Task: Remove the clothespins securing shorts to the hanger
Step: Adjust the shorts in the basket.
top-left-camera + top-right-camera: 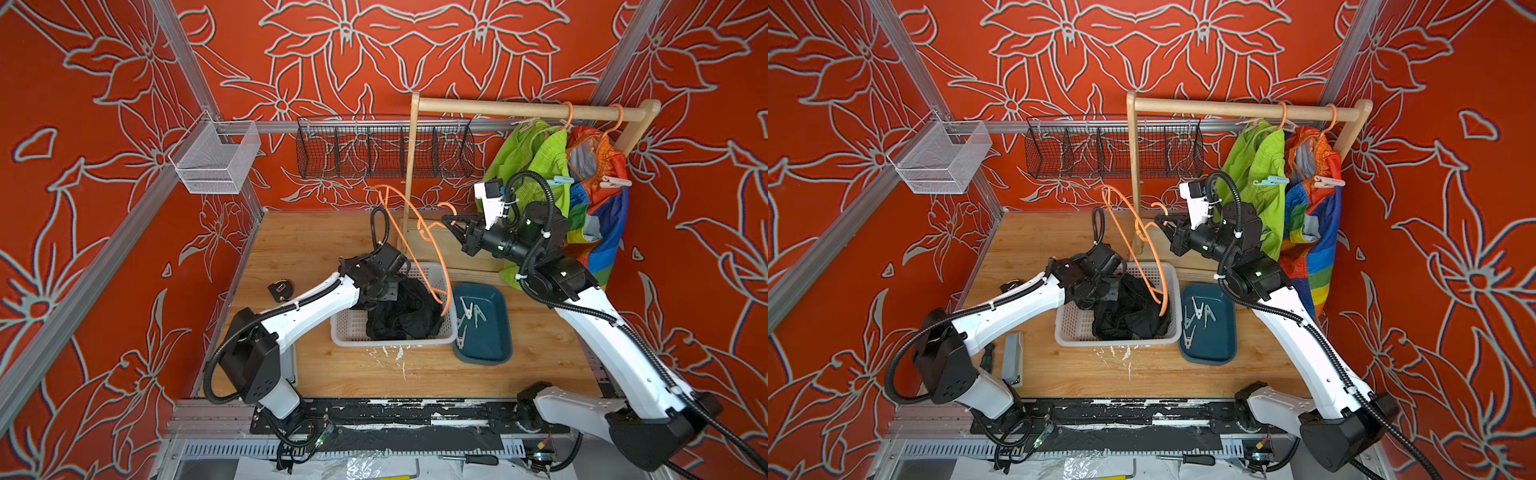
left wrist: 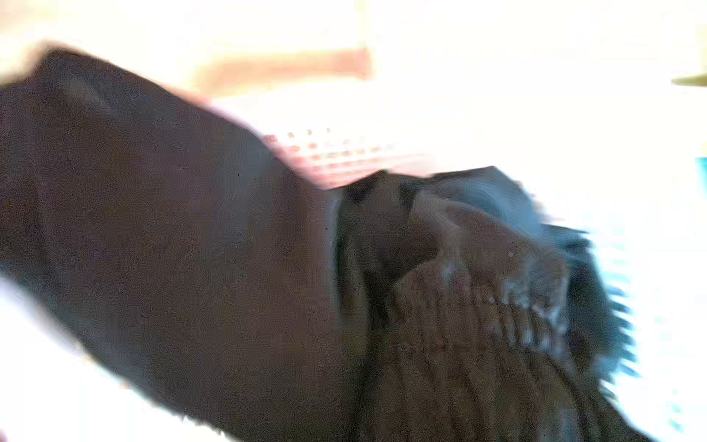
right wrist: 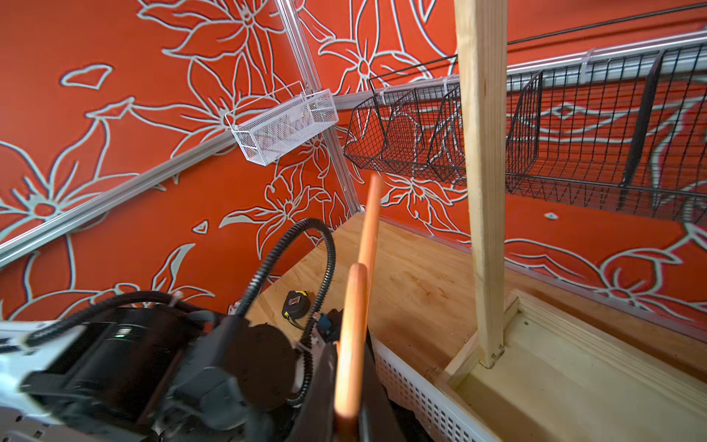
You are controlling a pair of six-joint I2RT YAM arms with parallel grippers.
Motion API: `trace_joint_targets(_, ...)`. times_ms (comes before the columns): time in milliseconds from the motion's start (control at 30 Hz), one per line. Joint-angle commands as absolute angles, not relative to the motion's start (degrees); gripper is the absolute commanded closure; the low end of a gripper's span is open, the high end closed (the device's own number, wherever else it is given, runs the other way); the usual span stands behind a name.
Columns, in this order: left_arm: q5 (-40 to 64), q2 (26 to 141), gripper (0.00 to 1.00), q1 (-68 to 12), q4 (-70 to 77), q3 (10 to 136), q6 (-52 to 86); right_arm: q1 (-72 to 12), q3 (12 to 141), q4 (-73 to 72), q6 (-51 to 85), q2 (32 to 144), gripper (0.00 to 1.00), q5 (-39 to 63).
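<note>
Right gripper [image 1: 449, 220] fingers are clamping the orange hanger [image 3: 350, 325] over the white basket [image 1: 353, 328] mid-tabletop. Left gripper [image 1: 385, 293] fingers are sitting clenched in the black shorts [image 1: 407, 316] there; can't tell if they're pinching fabric. Loose clothespins [image 1: 469, 311] are lying in the blue tray [image 1: 486, 349]; a mint clothespin [image 1: 561, 180] and a pink clothespin [image 1: 615, 182] are pinning the hanging shorts [image 1: 536, 162] at the back-right corner.

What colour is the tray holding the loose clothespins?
Dark teal; the tray shows best in a top view.

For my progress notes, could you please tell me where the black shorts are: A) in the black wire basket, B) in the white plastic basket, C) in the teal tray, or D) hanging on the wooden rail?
B: the black shorts lie bunched in the white basket.
</note>
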State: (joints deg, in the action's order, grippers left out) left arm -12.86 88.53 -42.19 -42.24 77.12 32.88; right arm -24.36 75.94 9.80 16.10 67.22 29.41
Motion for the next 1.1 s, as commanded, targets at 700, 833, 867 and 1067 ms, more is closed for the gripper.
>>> trace_joint_targets(700,-15.8,81.2,0.03,-38.4,-46.1,76.1,34.7,-24.1,80.5,13.7,12.2,68.9,1.0,28.5)
trace_joint_targets(833,-17.0,75.5,0.03,-36.1,-43.7,79.9,25.5,-24.1,81.2,17.3,11.0,69.6,1.0,28.2)
trace_joint_targets(867,-18.3,74.3,0.03,-36.0,-41.7,80.5,22.3,-24.1,81.5,18.2,10.9,70.1,1.0,28.2)
trace_joint_targets(1067,-18.1,74.3,0.03,-33.8,-36.1,88.3,5.3,-24.1,85.2,25.0,10.0,73.4,1.0,30.0)
